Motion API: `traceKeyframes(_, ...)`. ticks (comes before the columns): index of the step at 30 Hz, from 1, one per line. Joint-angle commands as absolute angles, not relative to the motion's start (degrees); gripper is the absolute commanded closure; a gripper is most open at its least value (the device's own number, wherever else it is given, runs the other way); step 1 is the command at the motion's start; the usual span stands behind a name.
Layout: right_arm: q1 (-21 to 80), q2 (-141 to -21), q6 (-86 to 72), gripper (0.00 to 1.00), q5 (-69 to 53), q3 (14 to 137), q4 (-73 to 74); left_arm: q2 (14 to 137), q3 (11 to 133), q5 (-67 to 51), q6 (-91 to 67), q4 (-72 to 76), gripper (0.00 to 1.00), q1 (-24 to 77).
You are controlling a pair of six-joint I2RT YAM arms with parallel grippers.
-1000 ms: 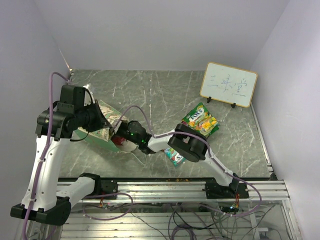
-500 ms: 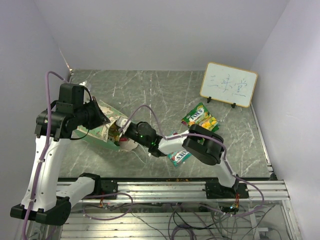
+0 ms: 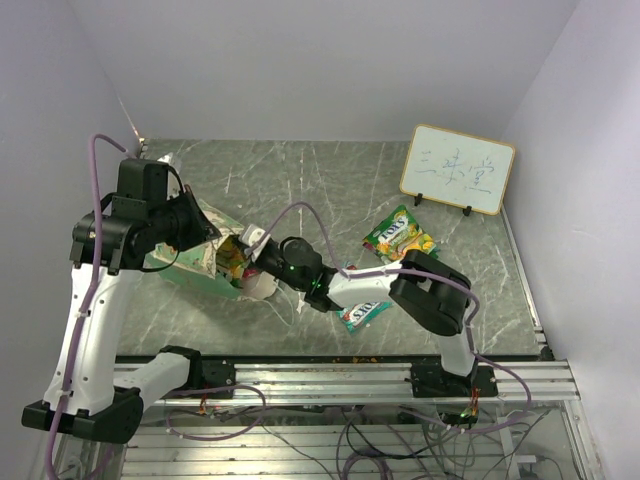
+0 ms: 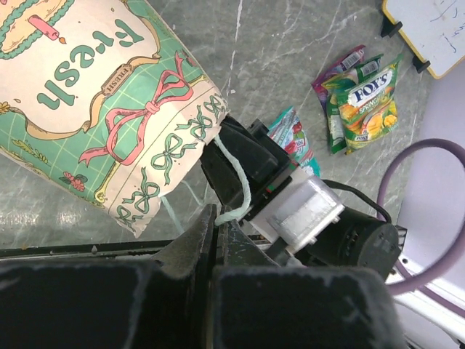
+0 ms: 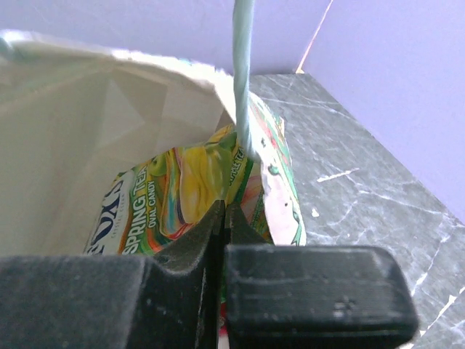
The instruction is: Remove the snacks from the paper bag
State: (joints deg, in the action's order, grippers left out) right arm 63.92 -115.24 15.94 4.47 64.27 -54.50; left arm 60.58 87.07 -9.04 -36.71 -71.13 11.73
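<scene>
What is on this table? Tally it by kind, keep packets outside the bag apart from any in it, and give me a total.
Paper bag: 1
Snack packets outside it: 4, green-yellow, green, purple, teal-pink
Snack packet in its mouth: 1, green-yellow; more may be hidden inside
Whiteboard: 1
Total seen: 7

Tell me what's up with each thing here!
Mint-green paper bag: on its side, mouth open.
Green-yellow candy packet: partly inside the bag's mouth.
Left gripper: shut on white string handle.
Right gripper: shut on that packet.
Other glossy packets: lying outside the bag.
White framed whiteboard: standing upright.
</scene>
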Motion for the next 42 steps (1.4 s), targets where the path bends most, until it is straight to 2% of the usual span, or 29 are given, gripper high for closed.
traceKeyframes(1,64.3,-109.3,12.6,1.00,4.3,64.6,-54.7,61.1,88.5,-8.6,-38.2,-68.7,0.93,11.8)
traceKeyframes(8,64.2,-103.1,10.8,1.00,5.0,61.5,-48.1,61.9,88.7,-9.4,-39.3,-66.5,0.93,11.9)
traceKeyframes(30,64.1,-74.0,7.3,1.00,11.8,38.6,-29.9,66.5,86.5,-7.7,-37.3,-62.1,0.93,11.6)
traceKeyframes(37,63.6,-62.2,1.4,1.00,18.2,34.7,-17.6,67.9,87.8,-1.9,-35.1,-63.9,0.93,11.3)
traceKeyframes(42,60.4,-56.5,-8.3,1.00,22.3,30.7,-11.4,67.2,86.6,-2.8,-35.2,-63.0,0.93,11.2)
